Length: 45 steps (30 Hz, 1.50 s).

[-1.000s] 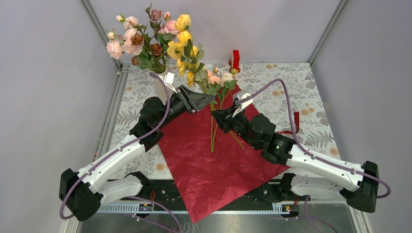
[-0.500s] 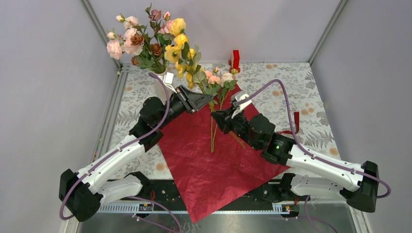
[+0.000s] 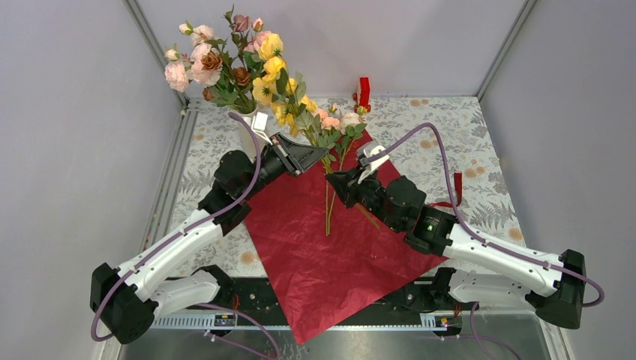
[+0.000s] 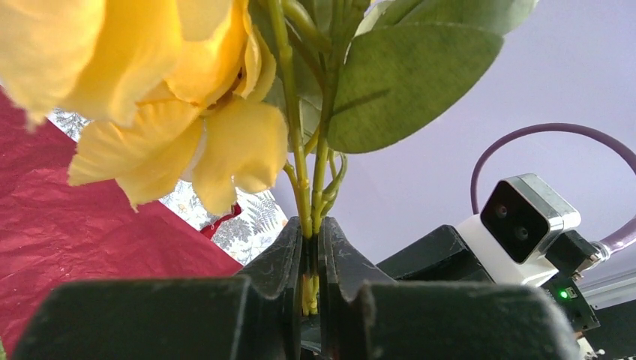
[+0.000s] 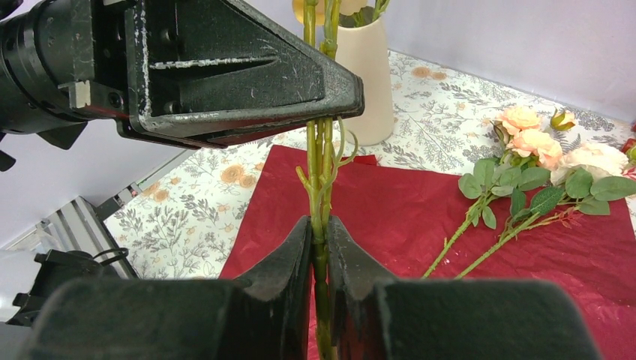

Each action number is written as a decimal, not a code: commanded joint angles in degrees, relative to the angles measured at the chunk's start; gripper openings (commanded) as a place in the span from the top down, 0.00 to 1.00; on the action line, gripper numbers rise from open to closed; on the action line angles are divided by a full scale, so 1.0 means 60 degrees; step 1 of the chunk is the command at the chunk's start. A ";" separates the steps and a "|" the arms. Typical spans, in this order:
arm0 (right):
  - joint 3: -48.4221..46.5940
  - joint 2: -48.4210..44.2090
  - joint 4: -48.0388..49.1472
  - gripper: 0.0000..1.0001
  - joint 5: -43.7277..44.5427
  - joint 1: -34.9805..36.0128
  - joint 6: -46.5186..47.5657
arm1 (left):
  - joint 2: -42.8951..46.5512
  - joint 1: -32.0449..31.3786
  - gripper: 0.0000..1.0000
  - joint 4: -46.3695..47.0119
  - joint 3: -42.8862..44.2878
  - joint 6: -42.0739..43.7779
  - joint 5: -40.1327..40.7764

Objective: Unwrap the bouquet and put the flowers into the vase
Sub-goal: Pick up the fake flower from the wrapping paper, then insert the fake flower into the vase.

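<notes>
The yellow flower (image 3: 270, 69) stands upright over the dark red wrapping paper (image 3: 330, 255), with both grippers on its green stem. My left gripper (image 3: 327, 155) is shut on the stem (image 4: 313, 202) just below the yellow bloom (image 4: 157, 105). My right gripper (image 3: 331, 178) is shut on the same stem (image 5: 318, 195) lower down, right under the left gripper (image 5: 330, 101). The cream vase (image 5: 367, 71) stands at the back left and holds pink and brown flowers (image 3: 210, 67). Peach and pink flowers (image 5: 532, 139) lie on the paper.
A small red and yellow block (image 3: 364, 91) stands at the back edge of the floral tablecloth (image 3: 442, 135). A red strip (image 3: 457, 184) lies by the right arm. Grey walls and metal rails (image 3: 171, 172) close in the table.
My left gripper has shut on the yellow flower's stem. The yellow blooms have leaned left, closer to the flowers in the vase. The right gripper has kept its hold.
</notes>
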<state>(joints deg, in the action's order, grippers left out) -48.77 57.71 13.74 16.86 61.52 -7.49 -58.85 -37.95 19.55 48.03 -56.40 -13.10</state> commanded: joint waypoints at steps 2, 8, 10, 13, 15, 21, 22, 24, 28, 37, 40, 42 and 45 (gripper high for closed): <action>-0.0090 -0.0531 0.0031 0.93 0.0008 0.0133 0.0139 | 0.0412 0.0130 1.00 0.0560 0.0429 0.0764 0.0358; -0.0079 -0.0906 -0.0369 0.27 0.0493 0.0133 0.0162 | 0.0652 0.0310 1.00 -0.0565 0.1049 0.2348 0.0380; -0.0050 -0.1066 -0.0581 0.18 0.0787 0.0143 0.0145 | 0.0736 0.0594 1.00 -0.1162 0.1315 0.2947 0.0230; -0.0223 -0.1250 -0.1279 0.08 0.1499 0.0122 0.0171 | 0.0848 0.1394 1.00 -0.2067 0.1749 0.3856 -0.0158; -0.0330 -0.1339 -0.1819 0.04 0.1932 0.0084 0.0375 | 0.0892 0.2191 1.00 -0.2675 0.2085 0.4375 -0.0470; 0.0225 -0.1846 -0.2659 0.00 0.1945 -0.0792 0.0127 | 0.0991 0.3926 1.00 -0.3845 0.2959 0.5924 -0.0807; 0.0370 -0.1937 -0.2663 0.00 0.1724 -0.1111 -0.0053 | 0.0988 0.4169 1.00 -0.3784 0.3057 0.6100 -0.0880; 0.0640 -0.2120 -0.2661 0.00 0.1268 -0.1773 -0.0450 | 0.0913 0.4508 1.00 -0.3707 0.3277 0.6520 -0.0775; 0.1025 -0.2228 -0.2656 0.00 0.0937 -0.2648 -0.0651 | 0.0631 0.4847 1.00 -0.3312 0.3639 0.7251 -0.0378; 0.1853 -0.2207 -0.2649 0.00 -0.0763 -0.5382 -0.1182 | -0.0800 0.5545 1.00 -0.2793 0.5485 0.8001 -0.0399; 0.1963 -0.2168 -0.2650 0.00 -0.1264 -0.6081 -0.1260 | -0.1221 0.5607 1.00 -0.2854 0.5920 0.8547 -0.0221; 0.1996 -0.2149 -0.2645 0.00 -0.1627 -0.6540 -0.1389 | -0.1530 0.5608 1.00 -0.2858 0.6161 0.8916 -0.0185; 0.2066 -0.2208 -0.2650 0.00 -0.1988 -0.6865 -0.1489 | -0.1866 0.5608 1.00 -0.2936 0.6505 0.9302 0.0050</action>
<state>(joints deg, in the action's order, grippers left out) -36.75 44.95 -3.60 10.17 22.65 -14.83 -68.27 -4.60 -1.54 82.67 -5.91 -15.07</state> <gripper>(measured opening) 0.995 0.080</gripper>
